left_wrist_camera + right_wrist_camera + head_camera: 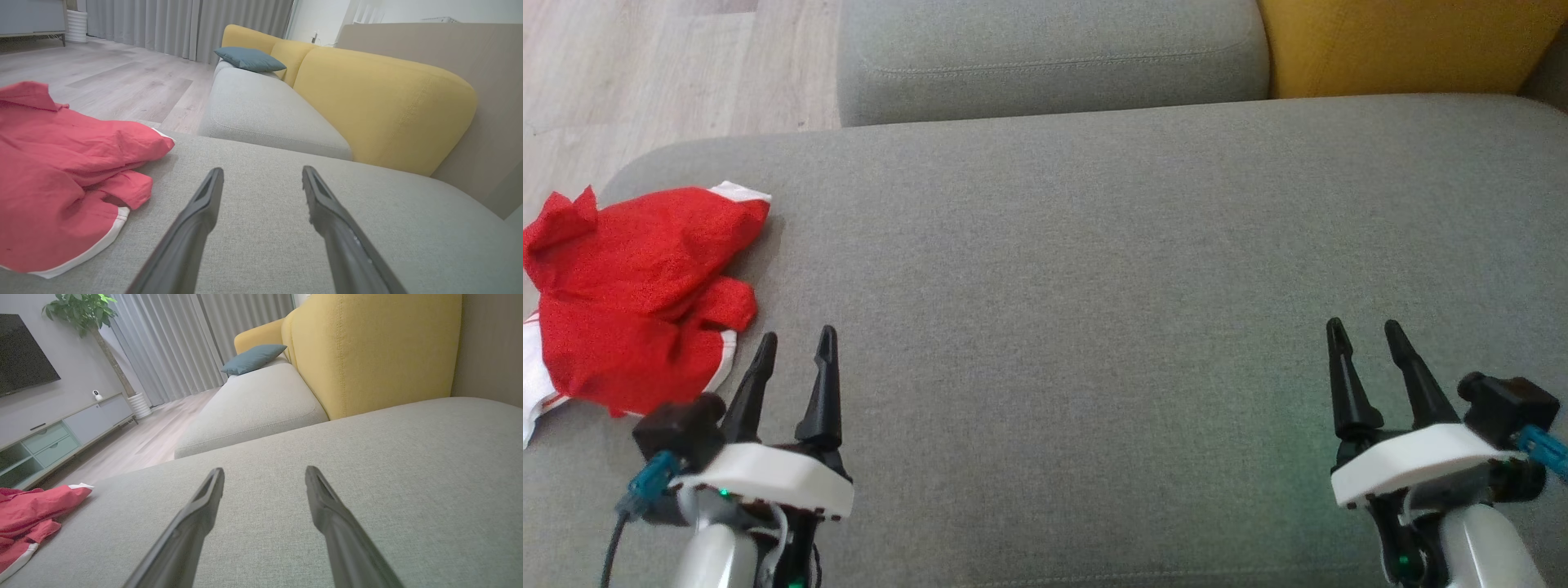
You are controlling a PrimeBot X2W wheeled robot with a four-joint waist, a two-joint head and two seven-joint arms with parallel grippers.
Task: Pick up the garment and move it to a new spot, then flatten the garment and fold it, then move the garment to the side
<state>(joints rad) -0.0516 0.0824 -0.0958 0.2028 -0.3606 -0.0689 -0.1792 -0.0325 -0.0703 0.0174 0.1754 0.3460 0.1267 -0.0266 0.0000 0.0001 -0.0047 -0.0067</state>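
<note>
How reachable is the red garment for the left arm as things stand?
Probably yes. The left gripper is open and empty, close beside the crumpled red garment on the grey seat cushion, with nothing between them. The garment lies to its left, near the cushion's edge.

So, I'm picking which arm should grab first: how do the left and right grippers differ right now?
The left gripper sits right beside the red garment, fingertips near its white-trimmed hem; the right gripper is over bare grey cushion, far from the garment. In the head view the left gripper's fingers lean rightward, the right gripper's leftward. Both are open and hold nothing.
</note>
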